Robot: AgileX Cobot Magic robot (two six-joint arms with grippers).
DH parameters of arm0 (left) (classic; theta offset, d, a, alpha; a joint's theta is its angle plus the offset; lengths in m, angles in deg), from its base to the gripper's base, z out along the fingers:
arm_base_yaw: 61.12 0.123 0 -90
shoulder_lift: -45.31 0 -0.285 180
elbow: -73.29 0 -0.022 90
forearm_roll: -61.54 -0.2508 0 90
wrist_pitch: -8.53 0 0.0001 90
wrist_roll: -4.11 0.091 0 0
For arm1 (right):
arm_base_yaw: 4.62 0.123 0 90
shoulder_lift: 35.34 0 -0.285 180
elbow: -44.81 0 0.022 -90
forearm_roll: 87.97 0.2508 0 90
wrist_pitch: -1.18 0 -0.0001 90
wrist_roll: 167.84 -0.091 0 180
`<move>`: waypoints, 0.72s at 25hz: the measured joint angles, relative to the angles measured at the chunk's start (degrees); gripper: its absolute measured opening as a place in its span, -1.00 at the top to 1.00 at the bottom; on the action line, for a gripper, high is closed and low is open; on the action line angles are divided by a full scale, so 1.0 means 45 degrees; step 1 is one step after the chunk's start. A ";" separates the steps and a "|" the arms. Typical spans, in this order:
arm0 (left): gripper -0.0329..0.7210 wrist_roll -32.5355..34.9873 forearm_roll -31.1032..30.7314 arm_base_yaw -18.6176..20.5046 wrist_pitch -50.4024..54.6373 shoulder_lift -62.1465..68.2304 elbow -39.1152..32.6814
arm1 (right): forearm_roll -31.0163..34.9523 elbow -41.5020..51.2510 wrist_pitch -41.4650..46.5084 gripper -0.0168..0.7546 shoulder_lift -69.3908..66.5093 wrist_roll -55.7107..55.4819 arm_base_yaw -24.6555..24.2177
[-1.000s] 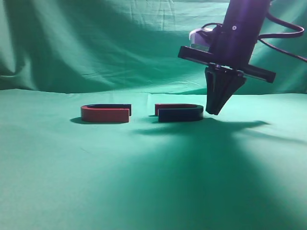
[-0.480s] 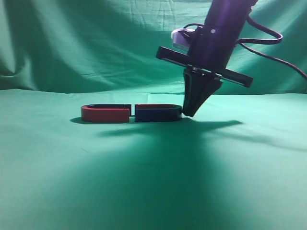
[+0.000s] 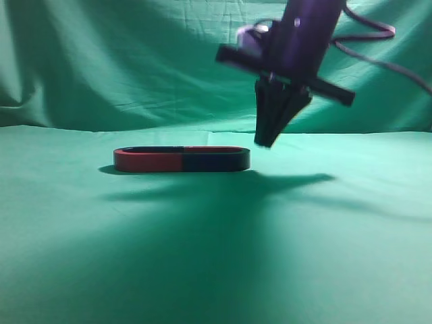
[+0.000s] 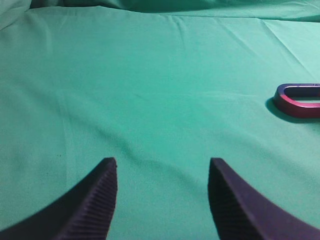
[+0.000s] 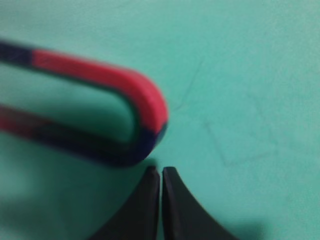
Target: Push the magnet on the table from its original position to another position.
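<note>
Exterior view showed the magnet (image 3: 214,160) lying flat on the green bench (image 3: 216,256), its open ends butted against the ends of the second magnet (image 3: 147,159) at its 9 o'clock, so that the two read as one closed oval, red-fronted on the left half, dark navy on the right. The right gripper (image 3: 265,142) hung above and just to the 3 o'clock of the magnet's rounded end, clear of it and off the cloth, blurred with motion. In the right wrist view the fingers (image 5: 150,200) were pressed together with only a hairline seam between them, holding nothing, their tips just short of the magnet's bend (image 5: 147,120). The left gripper (image 4: 161,200) sat well apart over bare cloth with its fingers spread wide and empty, the oval's red end at its 3 o'clock.

By my reading the push had already carried the magnet to a new place, and the step in hand was the retreat. To do it well the right fingers needed to rise straight up and away toward 3 o'clock, staying closed, so the tips would not clip the bend and skew the joined pair. A slow, clean lift mattered too, since the wrinkled cloth could drag and shift the magnets.
</note>
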 joint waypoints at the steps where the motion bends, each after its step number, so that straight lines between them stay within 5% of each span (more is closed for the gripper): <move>1: -0.07 0.0000 0.0000 0.0000 0.0000 0.0000 0.0000 | -0.0012 -0.0359 0.0553 0.96 0.0123 0.0000 0.0000; 4: -0.07 0.0000 0.0000 0.0000 0.0000 0.0000 0.0000 | -0.0041 -0.1488 0.2371 0.96 0.0731 -0.0027 0.0000; 11: -0.07 0.0000 0.0000 0.0000 0.0000 0.0000 0.0000 | -0.0432 -0.2063 0.3016 0.96 0.3667 -0.0897 0.0000; 18: -0.07 0.0000 0.0000 0.0000 0.0000 0.0000 0.0000 | -0.1712 0.0078 0.3152 0.96 0.7984 -0.1625 0.0000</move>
